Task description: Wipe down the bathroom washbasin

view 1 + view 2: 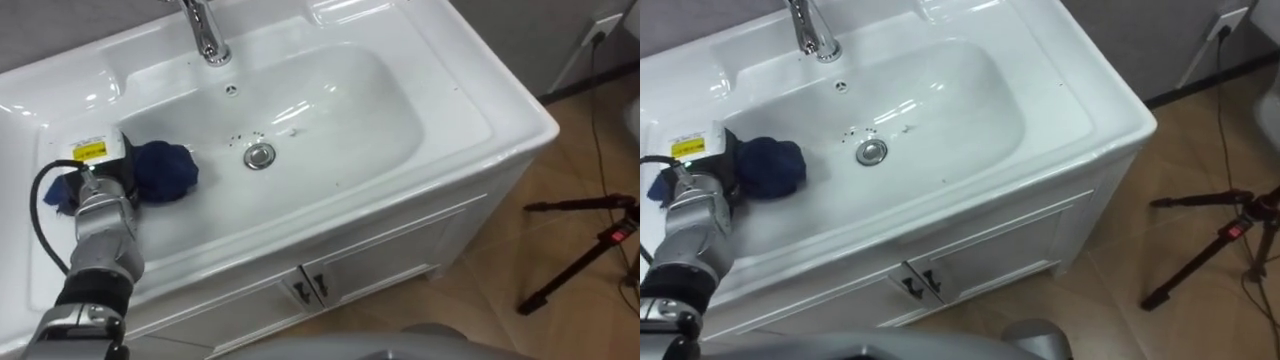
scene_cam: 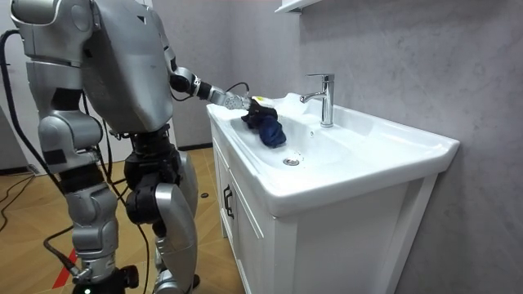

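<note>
Left eye view gives you the blue cloth [image 1: 165, 172] bunched on the sloping wall of the basin [image 1: 340, 110], at 9 o'clock of the drain [image 1: 259, 155] and apart from it. Your left robot hand [image 1: 98, 155] sits at the cloth's 9 o'clock edge, its back upward with a yellow label. Its fingers are buried in the folds and clutch the cloth.

Small dark specks dot the white bowl at 12 o'clock of the drain. The chrome faucet [image 1: 205, 35] stands at 11 o'clock on the glossy white tabletop [image 1: 480, 95]. Below the front edge are white cabinet doors [image 1: 390, 245] with dark handles.

At 4 o'clock, on the wooden floor [image 1: 480, 320], stands a black tripod [image 1: 580, 204]. A wall socket [image 1: 606, 28] shows at 2 o'clock. In the room view the robot stands at the vanity's front with its left arm reaching over it and a grey wall [image 2: 409, 49] behind.
</note>
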Motion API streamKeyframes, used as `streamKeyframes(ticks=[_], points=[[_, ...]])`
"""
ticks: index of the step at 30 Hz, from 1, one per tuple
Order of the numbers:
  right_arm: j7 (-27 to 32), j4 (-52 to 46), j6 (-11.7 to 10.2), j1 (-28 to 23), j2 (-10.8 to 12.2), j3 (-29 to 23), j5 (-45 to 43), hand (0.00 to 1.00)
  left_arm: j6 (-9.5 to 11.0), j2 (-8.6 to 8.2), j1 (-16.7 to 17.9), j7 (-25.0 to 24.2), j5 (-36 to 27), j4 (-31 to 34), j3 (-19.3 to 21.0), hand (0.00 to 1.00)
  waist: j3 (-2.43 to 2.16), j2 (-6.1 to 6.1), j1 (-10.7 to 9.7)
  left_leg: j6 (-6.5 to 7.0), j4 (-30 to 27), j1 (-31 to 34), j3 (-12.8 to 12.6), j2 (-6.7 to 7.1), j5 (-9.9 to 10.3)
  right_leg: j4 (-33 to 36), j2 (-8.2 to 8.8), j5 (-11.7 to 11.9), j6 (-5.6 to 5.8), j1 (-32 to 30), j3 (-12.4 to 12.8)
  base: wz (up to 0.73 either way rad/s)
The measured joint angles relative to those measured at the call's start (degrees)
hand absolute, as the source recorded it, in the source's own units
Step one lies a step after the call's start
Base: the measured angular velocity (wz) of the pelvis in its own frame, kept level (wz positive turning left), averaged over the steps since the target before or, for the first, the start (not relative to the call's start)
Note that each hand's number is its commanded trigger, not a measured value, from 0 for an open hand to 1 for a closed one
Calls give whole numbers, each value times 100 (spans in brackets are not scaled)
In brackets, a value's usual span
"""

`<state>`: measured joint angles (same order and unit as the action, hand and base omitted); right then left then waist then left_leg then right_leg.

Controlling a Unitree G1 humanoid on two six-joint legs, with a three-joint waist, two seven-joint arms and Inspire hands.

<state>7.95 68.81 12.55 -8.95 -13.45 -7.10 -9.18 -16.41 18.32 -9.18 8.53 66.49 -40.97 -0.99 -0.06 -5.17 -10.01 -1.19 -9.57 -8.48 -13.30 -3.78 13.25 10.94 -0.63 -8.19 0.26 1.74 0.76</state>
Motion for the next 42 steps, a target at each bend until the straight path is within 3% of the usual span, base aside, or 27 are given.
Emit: streamKeyframes(ticks=[3, 5, 7, 14, 17, 23, 29, 30, 35, 42], points=[[-63, 64, -3, 29, -9, 77, 14, 0, 1, -34, -179, -32, -372, -255, -89, 100, -4, 31, -81, 0, -24, 58, -1, 9, 0, 65, 24, -12, -1, -123, -30, 0], [-64, 155, 0, 97, -5, 199, 25, 0, 3, -41, -475, -22, -818, -591, -206, 100, -4, 47, -100, 2, -76, 165, 11, 20, 1, 113, 45, -17, 1, -247, -37, 0], [-61, 249, 3, 231, 13, 316, 68, 0, 19, -45, -914, -20, -1588, -1010, -219, 100, -3, 62, -97, 6, -191, 411, 15, 28, 1, 240, 65, -21, 5, -495, -28, -2], [203, 313, -1, 504, 26, 573, 240, 0, 195, -286, -1582, 302, -3549, -1996, -212, 100, 12, 88, -106, 26, -225, 566, -50, 42, -16, 420, 70, -46, -6, -746, 43, -6], [346, 362, -33, 797, 97, 756, 268, 0, 355, -328, -2124, 533, -4356, -2579, -166, 100, 64, 170, -103, 45, -346, 789, -86, 55, -30, 605, 91, -55, -4, -1033, 84, -3], [411, 500, -72, 1123, 231, 835, 241, 0, 562, -366, -2600, 861, -5164, -3070, 140, 100, 88, 201, -102, 54, -539, 1221, -107, 56, -54, 804, 105, -22, -31, -1494, 125, -2], [462, 655, -62, 1114, 237, 1048, 219, 0, 670, -340, -2694, 1011, -5833, -3126, 309, 100, 125, 250, -149, 67, -591, 1412, -172, 63, -96, 935, 125, -22, -26, -1699, 163, -1], [444, 679, -57, 1117, 241, 1083, 224, 0, 708, -320, -2732, 1031, -5891, -3128, 310, 100, 155, 298, -150, 70, -617, 1446, -176, 72, -100, 1007, 140, -50, -21, -1784, 161, 0], [459, 825, -50, 1125, 238, 1270, 265, 0, 878, -233, -2866, 1272, -6238, -3124, 292, 100, 167, 476, -146, 81, -727, 1733, -236, 46, -147, 1010, 117, 23, -12, -2014, 218, -4], [547, 827, -48, 1293, 251, 1280, 454, 0, 969, -213, -3019, 1619, -6361, -3235, 175, 100, 176, 567, -247, 106, -790, 1967, -245, 44, -136, 987, 117, 204, 29, -2191, 244, -1]])
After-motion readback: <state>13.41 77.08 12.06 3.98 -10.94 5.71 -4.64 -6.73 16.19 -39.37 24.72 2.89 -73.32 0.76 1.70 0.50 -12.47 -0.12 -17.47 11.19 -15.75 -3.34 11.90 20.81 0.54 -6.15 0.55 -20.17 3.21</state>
